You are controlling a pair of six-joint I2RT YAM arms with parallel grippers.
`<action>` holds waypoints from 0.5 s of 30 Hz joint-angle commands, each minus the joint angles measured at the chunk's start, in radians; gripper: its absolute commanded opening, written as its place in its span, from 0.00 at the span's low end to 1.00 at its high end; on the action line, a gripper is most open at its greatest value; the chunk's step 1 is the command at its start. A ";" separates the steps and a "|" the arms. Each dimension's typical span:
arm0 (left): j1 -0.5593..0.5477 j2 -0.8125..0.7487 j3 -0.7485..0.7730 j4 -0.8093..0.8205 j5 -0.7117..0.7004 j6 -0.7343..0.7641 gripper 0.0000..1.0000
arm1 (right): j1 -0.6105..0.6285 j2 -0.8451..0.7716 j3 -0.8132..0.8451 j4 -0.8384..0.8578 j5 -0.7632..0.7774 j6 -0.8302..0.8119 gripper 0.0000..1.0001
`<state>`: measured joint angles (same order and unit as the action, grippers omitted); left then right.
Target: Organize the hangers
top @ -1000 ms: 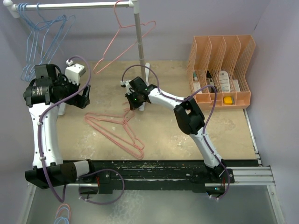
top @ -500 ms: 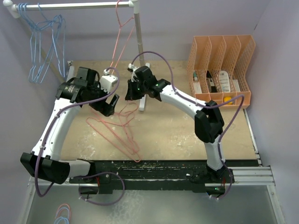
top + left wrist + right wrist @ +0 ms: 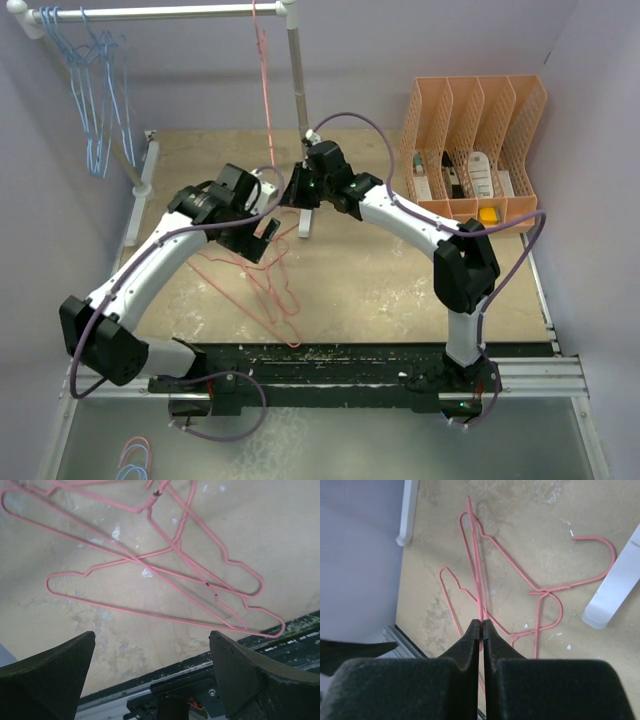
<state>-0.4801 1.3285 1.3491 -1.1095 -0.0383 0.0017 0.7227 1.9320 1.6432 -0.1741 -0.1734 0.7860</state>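
Several pink hangers (image 3: 262, 285) are spotted on the table (image 3: 400, 290) beneath the wide-open left end effector (image 3: 262, 236). One light, springy hanger (image 3: 263, 80), lifted off the pile on the table, is pinched at its hook by the right end effector (image 3: 298, 192).

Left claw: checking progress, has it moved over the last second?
Yes. The left claw swung right, toward the rack post, and now hangs open over the pink hangers on the table.

Loose hangers (image 3: 258, 290) lie on the table (image 3: 380, 290) before the rack (image 3: 297, 100), the file holder (image 3: 475, 140) to their right.
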 commanded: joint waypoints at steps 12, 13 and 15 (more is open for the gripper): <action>-0.009 0.216 -0.051 0.202 -0.016 -0.155 0.98 | -0.014 -0.053 0.028 0.128 0.006 0.130 0.00; -0.009 0.219 -0.053 0.202 0.017 -0.158 0.97 | -0.015 -0.056 0.028 0.131 0.006 0.137 0.00; -0.011 0.206 -0.084 0.233 0.073 -0.171 0.95 | -0.021 -0.058 0.027 0.143 -0.002 0.156 0.00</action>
<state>-0.4793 1.5528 1.2682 -0.9279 -0.0998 -0.1310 0.7078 1.9240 1.6432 -0.1211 -0.1631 0.8894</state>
